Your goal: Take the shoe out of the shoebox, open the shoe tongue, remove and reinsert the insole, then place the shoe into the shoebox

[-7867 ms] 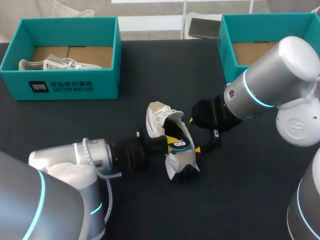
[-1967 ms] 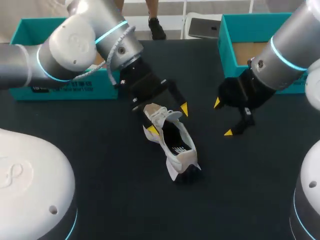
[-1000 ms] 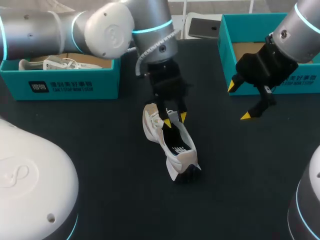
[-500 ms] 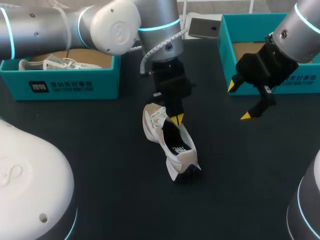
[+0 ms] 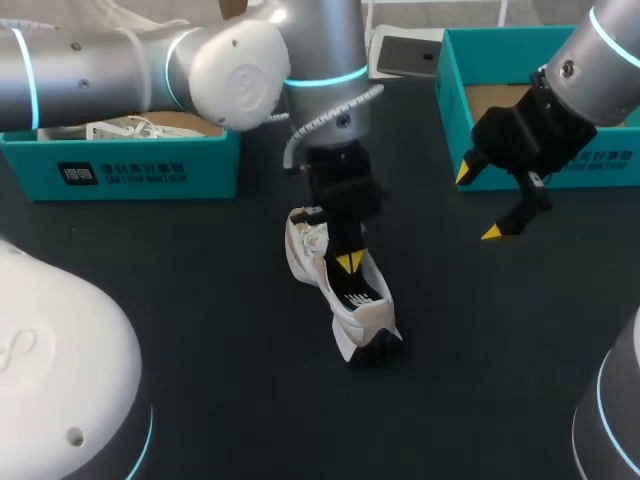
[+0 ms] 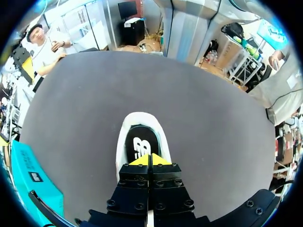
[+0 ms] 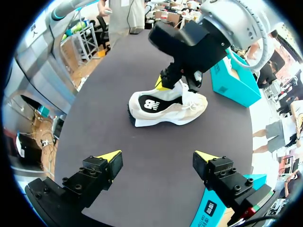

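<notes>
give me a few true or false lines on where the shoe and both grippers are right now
1. The shoe lies on the table, outside both shoeboxes. True.
2. The right gripper has its fingers shut. False: they stand wide apart with nothing between them.
3. The left gripper has its yellow tips at the shoe's opening. True.
4. The right gripper touches the shoe. False: it hangs clear of it, in front of the right shoebox.
5. The left shoebox is empty. False: a second shoe, white, lies inside it.
</notes>
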`<state>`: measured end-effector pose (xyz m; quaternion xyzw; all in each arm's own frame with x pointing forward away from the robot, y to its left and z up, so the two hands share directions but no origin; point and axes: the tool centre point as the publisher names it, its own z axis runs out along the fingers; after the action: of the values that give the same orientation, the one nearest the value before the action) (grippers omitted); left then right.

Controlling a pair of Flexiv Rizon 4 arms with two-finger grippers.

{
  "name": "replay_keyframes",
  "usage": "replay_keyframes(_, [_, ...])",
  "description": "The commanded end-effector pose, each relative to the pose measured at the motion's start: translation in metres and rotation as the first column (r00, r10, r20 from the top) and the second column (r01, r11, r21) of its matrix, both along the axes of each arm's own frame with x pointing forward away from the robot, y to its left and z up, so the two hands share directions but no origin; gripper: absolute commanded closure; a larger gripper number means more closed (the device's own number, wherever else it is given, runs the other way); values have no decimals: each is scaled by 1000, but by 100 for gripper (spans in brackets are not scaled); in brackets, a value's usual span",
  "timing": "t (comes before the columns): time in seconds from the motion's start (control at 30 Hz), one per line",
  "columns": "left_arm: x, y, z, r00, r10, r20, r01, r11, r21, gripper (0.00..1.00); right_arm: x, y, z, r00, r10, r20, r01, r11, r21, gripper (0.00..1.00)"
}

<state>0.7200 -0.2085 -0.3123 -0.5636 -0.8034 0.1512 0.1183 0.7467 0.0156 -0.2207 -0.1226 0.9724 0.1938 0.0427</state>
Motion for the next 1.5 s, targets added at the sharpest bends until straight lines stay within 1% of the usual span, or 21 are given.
replay_keyframes(0.03, [-4,-6,-21,1000,17,18,-17,1000,15,100,0,0,0,1000,-1,0,1,1000,-2,0])
replay_keyframes(0.13, [-4,-6,-33,999,27,24,-27,999,38,100,0,0,0,1000,-1,0,1,1000,-2,0])
replay_keyframes(0.27, [-8,-6,-43,999,41,33,-42,998,46,100,0,0,0,1000,-1,0,1,1000,-2,0])
replay_keyframes(0.43, [-8,-8,-59,990,118,80,-119,993,14,100,0,0,0,1000,-1,0,1,1000,-2,0])
replay_keyframes(0.53, [-7,-14,-72,982,162,100,-162,987,-4,100,0,0,0,1000,-1,0,1,1000,-2,0])
replay_keyframes(0.57, [-8,-16,-78,982,161,98,-163,986,16,100,0,0,0,1000,-1,0,1,1000,-2,0])
replay_keyframes(0.73, [-13,-17,-94,981,173,84,-176,984,36,100,0,0,0,1000,-1,0,1,1000,-2,0])
replay_keyframes(0.83, [-15,-17,-94,980,170,100,-175,984,40,100,0,0,0,1000,-1,0,1,1000,-2,0])
replay_keyframes(1.03, [-16,-14,-73,978,170,120,-173,985,13,100,0,0,0,1000,-1,0,1,1000,-2,0])
replay_keyframes(1.17, [-21,-18,-69,981,154,118,-156,988,9,100,0,0,0,1000,-1,0,1,1000,-2,0])
replay_keyframes(1.27, [-26,-24,-73,985,135,109,-136,991,5,100,0,0,0,1000,-1,0,1,1000,-2,0])
replay_keyframes(1.43, [-30,-37,-91,986,111,121,-114,993,20,100,0,0,0,1000,-1,0,1,1000,-2,0])
replay_keyframes(1.5, [-30,-39,-98,987,105,125,-111,993,41,100,0,0,0,1000,-1,0,1,1000,-2,0])
